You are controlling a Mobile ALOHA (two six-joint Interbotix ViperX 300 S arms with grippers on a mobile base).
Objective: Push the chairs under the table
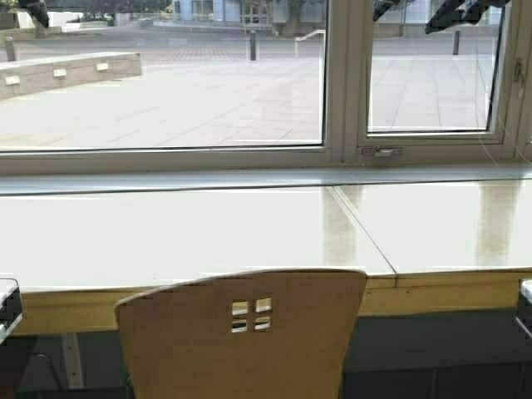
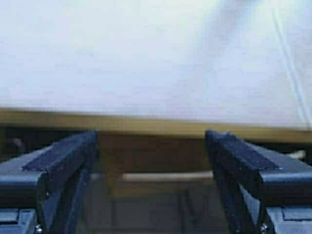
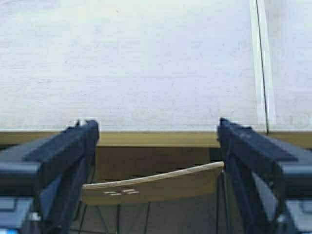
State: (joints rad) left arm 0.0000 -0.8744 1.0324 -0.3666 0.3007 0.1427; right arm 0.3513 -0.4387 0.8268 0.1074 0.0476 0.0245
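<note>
One of the chairs (image 1: 245,337), light tan with four small square cutouts in its curved back, stands in the bottom middle of the high view, its back up against the table's yellowish front edge (image 1: 440,293). The table (image 1: 166,233) is a long pale top running across the whole view. My left gripper (image 2: 151,141) is open and empty, at the top left of the high view, facing the table edge, with the top of a chair back (image 2: 165,176) beyond it. My right gripper (image 3: 157,127) is open and empty, at the top right of the high view, facing the chair back (image 3: 156,187) and its thin wire legs.
A seam (image 1: 362,229) divides the table top into two slabs. Behind the table run a grey sill and large windows (image 1: 341,83) onto a paved plaza. A pale table leg (image 1: 73,357) stands under the left part, over a dark floor.
</note>
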